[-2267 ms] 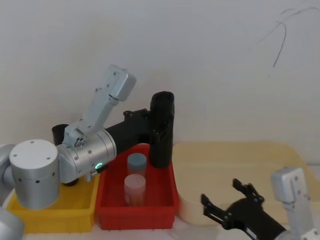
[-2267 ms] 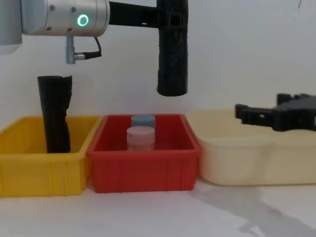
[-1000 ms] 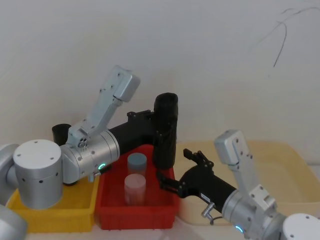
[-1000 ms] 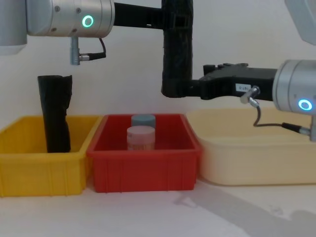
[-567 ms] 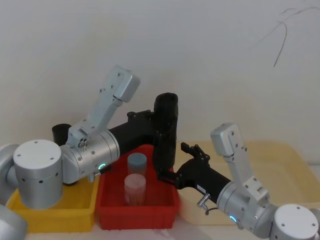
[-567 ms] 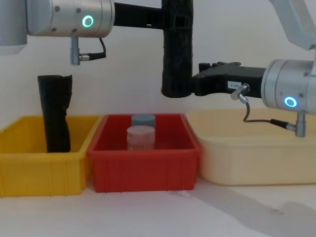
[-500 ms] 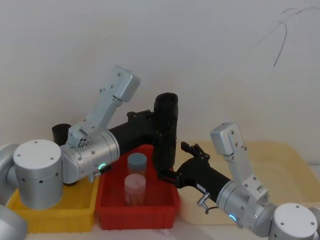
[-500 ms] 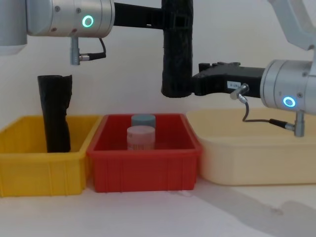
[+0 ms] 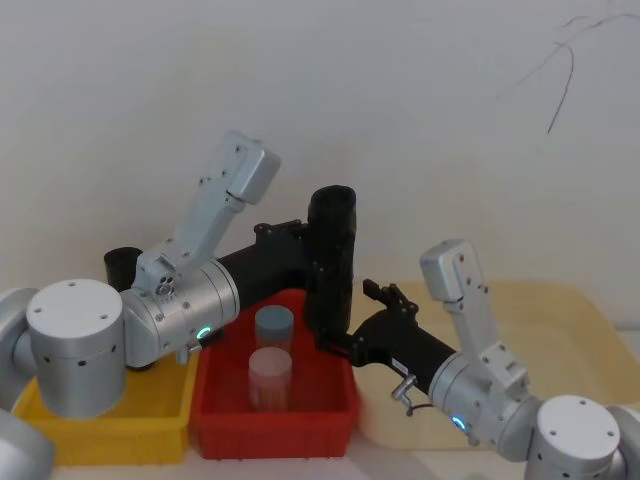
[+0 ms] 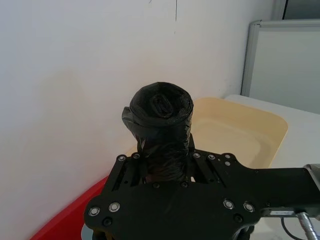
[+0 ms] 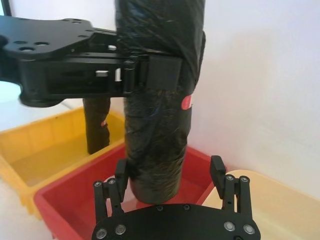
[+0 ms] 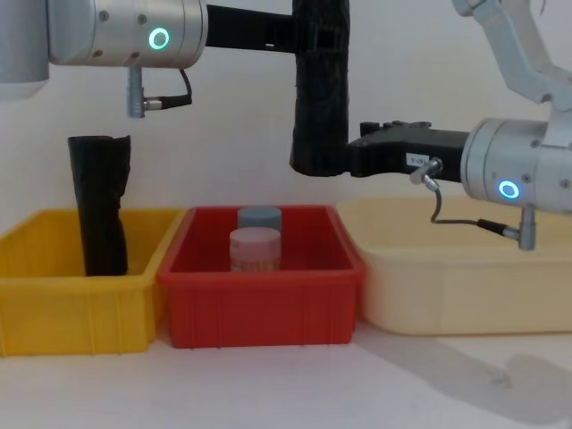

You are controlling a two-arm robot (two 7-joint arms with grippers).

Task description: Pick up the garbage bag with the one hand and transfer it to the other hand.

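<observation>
Left gripper (image 12: 318, 40), the green-ring one, has its fingers clamped on the upper part of the garbage bag (image 12: 320, 107), holding it upright in the air above the red bin (image 12: 259, 313). Right gripper (image 11: 169, 171), blue ring, reaches in from the right at the bag's lower end, fingers (image 11: 217, 170) spread with the roll between them; one looks right against the plastic, the other has a gap, so not clamped. Two capped jars (image 12: 256, 243) sit in the red bin. Another black roll (image 12: 100, 206) stands in the yellow bin (image 12: 63, 313) on the left, and a cream tub (image 12: 447, 295) is on the right of the tabletop (image 12: 286, 393)
</observation>
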